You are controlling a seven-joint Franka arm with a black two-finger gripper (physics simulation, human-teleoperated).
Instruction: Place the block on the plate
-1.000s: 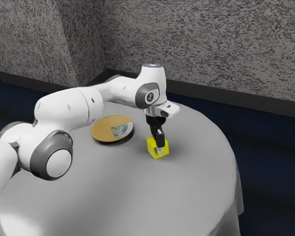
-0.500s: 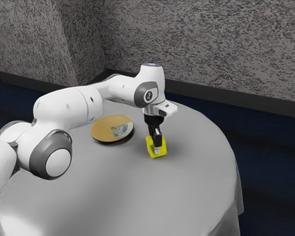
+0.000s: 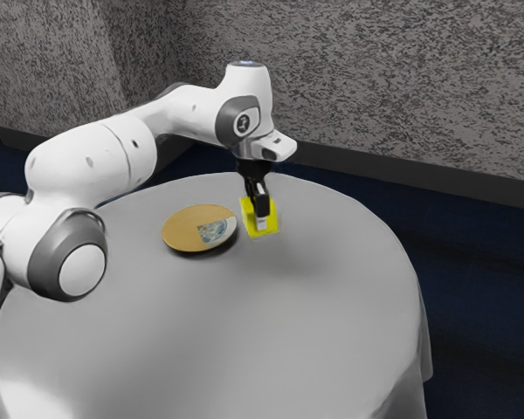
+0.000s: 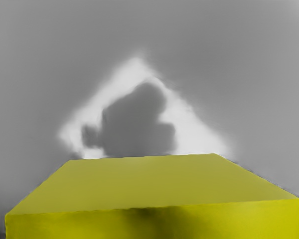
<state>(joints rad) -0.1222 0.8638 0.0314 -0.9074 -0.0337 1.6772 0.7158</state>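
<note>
exterior view: yellow block (image 3: 247, 218) is gripped between the two fingers of the black gripper (image 3: 260, 220) and is held raised over the round grey table (image 3: 244, 332). one of the fingers is seen against the side of the yellow block, with its pale tip laid over the yellow. by the white arm (image 3: 87, 166), which is stretched in from the exterior view's left, the gripper is carried above the yellow block. just beside the yellow block, toward the exterior view's left, a round orange-tan plate (image 3: 185, 229) can be seen lying on the table, marked with a bluish patch and a pale section. beyond the yellow block, a speckled grey wall (image 3: 358, 78) is seen.

wrist view: the broad top and one side of the yellow block are shown close under the hand. past its top, the grey table surface is marked by a bright, soft-edged patch (image 4: 199, 137), within which a dark, rounded shadow (image 4: 137, 122) is cast.
</note>
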